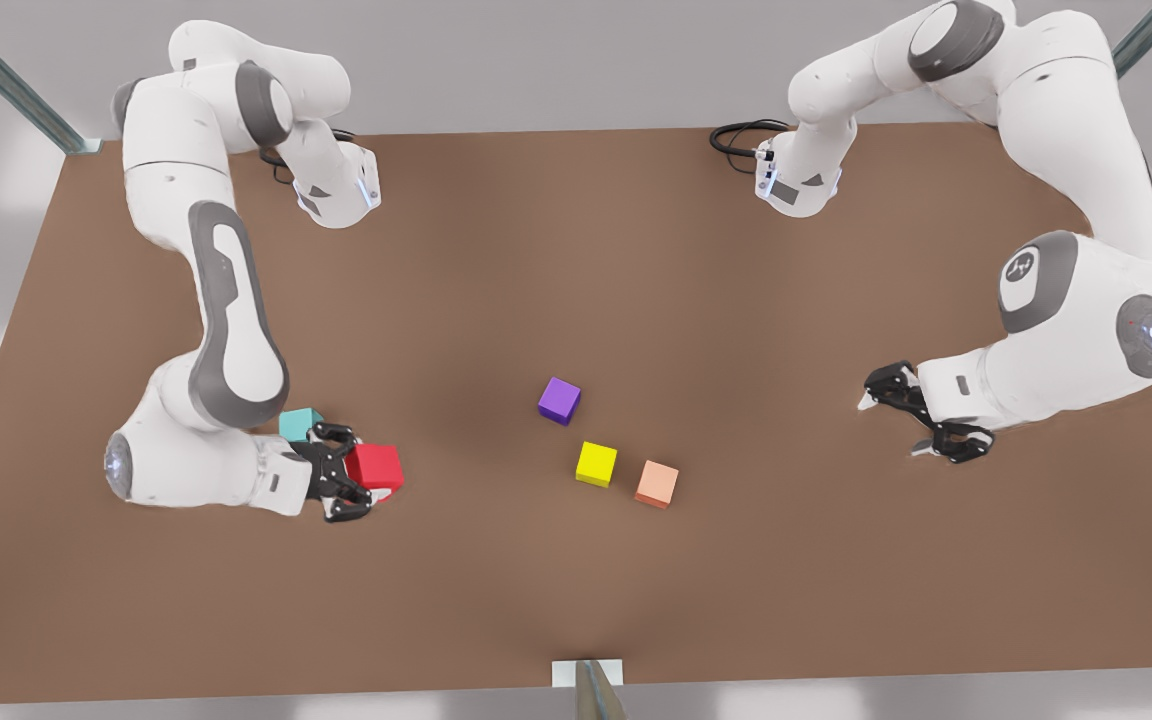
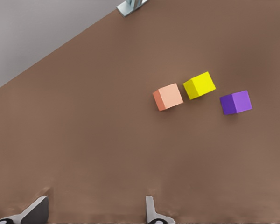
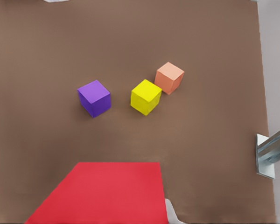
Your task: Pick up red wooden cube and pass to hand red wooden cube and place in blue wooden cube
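Brown tabletop (image 1: 576,250) is seen from above. At the front view's left, the red wooden cube (image 1: 375,467) is clamped between the right gripper (image 1: 348,472) jaws, with the blue wooden cube (image 1: 300,423) just behind. The left gripper (image 1: 921,418), at the front view's right, is held wide apart, gripping nothing. Purple cube (image 1: 559,400), yellow cube (image 1: 596,464) and peach cube (image 1: 656,484) are clustered mid-table.

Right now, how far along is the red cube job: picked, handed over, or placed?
Done, it seems: the right pincer is closed on the red cube, on the front view's left beside the teal cube. In hand: that grip; I cannot tell whether the cube is off the table. Left: the left pincer waits open and empty on the front view's right, so the handover is done and only the placing at the teal cube is not yet done.
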